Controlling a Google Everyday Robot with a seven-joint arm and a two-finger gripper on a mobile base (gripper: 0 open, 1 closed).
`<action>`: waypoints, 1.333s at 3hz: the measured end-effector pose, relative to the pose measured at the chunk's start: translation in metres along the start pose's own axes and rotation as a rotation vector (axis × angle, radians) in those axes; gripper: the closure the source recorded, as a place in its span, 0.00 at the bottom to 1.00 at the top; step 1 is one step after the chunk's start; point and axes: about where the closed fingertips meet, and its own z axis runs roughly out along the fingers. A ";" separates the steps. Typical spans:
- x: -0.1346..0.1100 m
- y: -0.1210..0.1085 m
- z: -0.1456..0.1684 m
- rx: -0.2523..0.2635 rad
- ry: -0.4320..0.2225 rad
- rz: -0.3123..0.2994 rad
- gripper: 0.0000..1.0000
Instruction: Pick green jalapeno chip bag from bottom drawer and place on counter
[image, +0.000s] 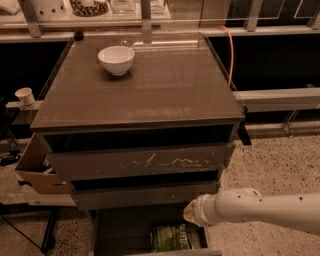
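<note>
Counting now: one green jalapeno chip bag (170, 236), one white bowl (116, 59), one paper cup (24, 95), one gripper (193, 212). The bag lies flat in the open bottom drawer (122, 230), toward its right side, edges square with the drawer walls; I cannot tell its long axis. The gripper hangs just above the bag's right corner, grip state impossible to tell. The bowl sits back-left on the counter (160, 90).
</note>
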 end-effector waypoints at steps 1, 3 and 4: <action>0.034 -0.013 0.060 -0.062 -0.011 0.105 1.00; 0.056 -0.016 0.097 -0.103 -0.014 0.182 1.00; 0.079 0.001 0.128 -0.163 -0.026 0.213 1.00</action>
